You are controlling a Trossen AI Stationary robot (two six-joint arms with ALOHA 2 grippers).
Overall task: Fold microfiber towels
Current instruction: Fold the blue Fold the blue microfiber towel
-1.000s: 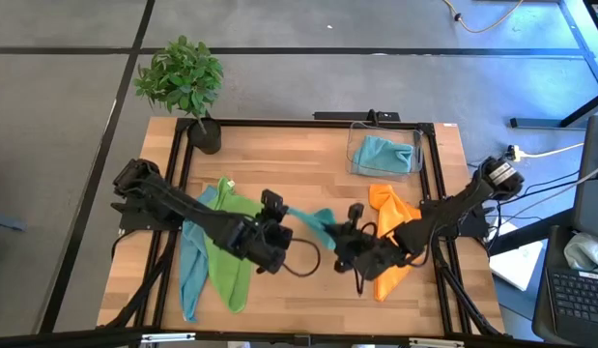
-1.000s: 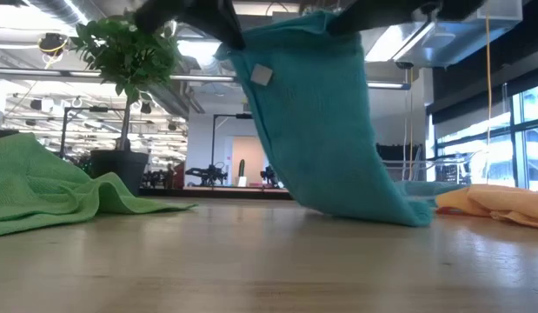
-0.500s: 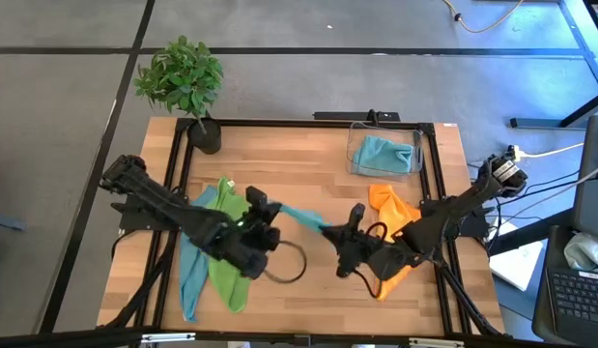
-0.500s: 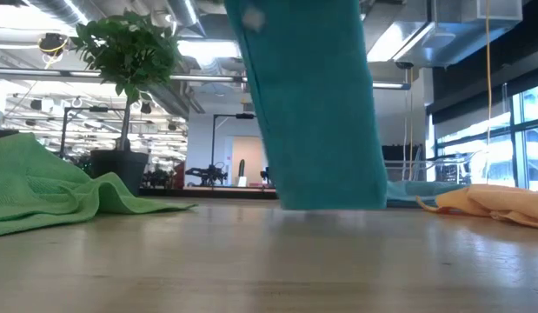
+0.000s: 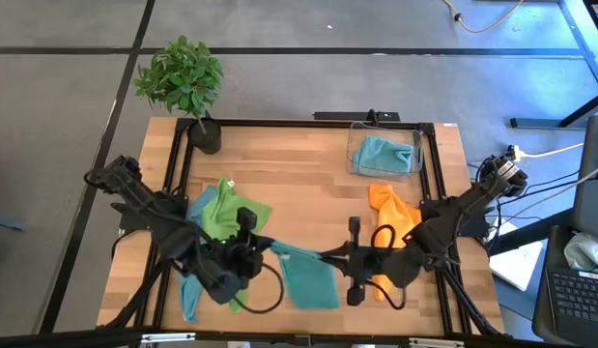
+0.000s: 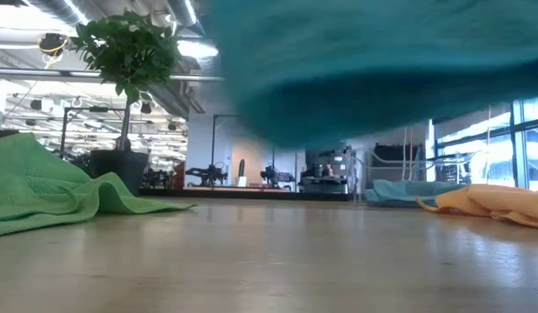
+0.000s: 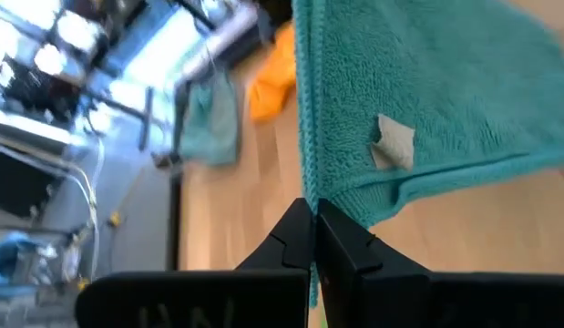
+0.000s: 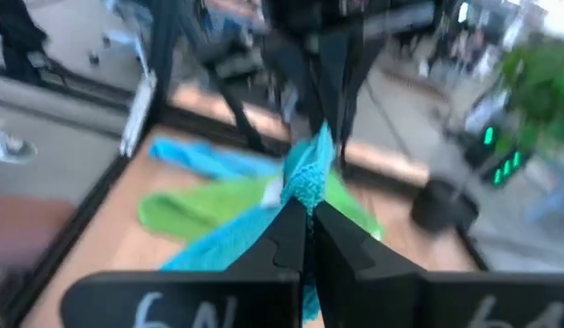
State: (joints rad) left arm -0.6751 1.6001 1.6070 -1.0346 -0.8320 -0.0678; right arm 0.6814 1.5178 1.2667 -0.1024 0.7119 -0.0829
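Right now the teal towel (image 5: 306,277) hangs stretched between my two grippers near the front edge of the table (image 5: 308,184), its lower part spread toward the front; from table height it fills the upper part of the low view (image 6: 373,69) as a blurred teal mass, clear of the wood. My left gripper (image 5: 263,245) is clamped on one corner, fingers pressed together on the hem just beside a small pale tag (image 7: 392,144). My right gripper (image 5: 329,257) pinches the opposite corner, its fingers closed tight on the bunched edge (image 8: 307,187).

To the left, the lime green towel (image 5: 226,217) lies rumpled on the table, overlapping a light blue towel (image 5: 190,266) that runs toward the front edge. To the right, partly under my right arm, the orange towel (image 5: 390,215) lies crumpled. Behind it, at the back right, another light blue towel (image 5: 384,153) sits inside the clear plastic bin (image 5: 354,159). A potted plant (image 5: 183,82) stands at the back left corner.
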